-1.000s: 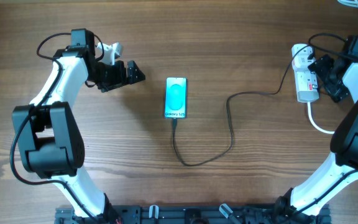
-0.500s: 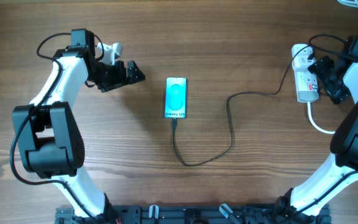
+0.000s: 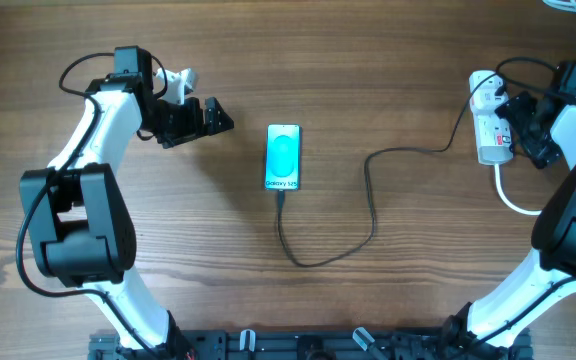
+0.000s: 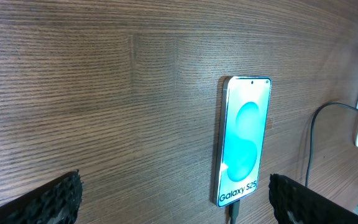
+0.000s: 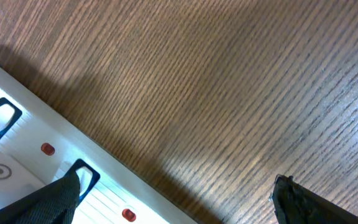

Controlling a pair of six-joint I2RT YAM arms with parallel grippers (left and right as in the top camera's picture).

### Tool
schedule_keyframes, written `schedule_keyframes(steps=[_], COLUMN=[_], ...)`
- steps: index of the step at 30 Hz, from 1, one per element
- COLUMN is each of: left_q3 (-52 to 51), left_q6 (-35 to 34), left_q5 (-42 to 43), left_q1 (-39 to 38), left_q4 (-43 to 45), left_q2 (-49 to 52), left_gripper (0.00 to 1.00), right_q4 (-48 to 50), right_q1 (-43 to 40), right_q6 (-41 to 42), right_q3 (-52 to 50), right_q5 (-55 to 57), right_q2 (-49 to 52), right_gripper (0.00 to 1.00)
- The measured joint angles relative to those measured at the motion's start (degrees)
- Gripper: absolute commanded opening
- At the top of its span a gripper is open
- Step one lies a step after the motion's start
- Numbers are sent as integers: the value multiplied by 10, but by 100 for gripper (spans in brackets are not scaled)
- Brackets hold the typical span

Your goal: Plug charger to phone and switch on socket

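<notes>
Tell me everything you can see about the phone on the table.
The phone is a slim flat rectangle lying screen up near the middle of the wooden table. Its screen glows cyan-turquoise, with a white band reading Galaxy S25 at the end nearer the robot's base. The thin black charger cable meets that end, apparently plugged in. Nothing else touches it.

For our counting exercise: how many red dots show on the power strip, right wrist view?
2 red dots: one at left, one at the bottom edge; more may lie off-frame.
</notes>
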Motion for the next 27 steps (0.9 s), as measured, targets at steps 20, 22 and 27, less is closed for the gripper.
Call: schedule_keyframes(steps=[20,22,27], left_q3=[0,0,0], left_q6=[0,0,0], left_q5=[0,0,0], left_q1=[0,0,0], left_q4=[0,0,0], left_q2=[0,0,0], left_gripper=[100,100,100], right_q4=[-54,-37,3], right_q1=[-29,-42,-42], right_q6=[-21,-19,-22], right_q3=[1,1,1], right_q5=[-29,-18,-30], right_q2=[-11,-10,-9], right_gripper=[100,100,100])
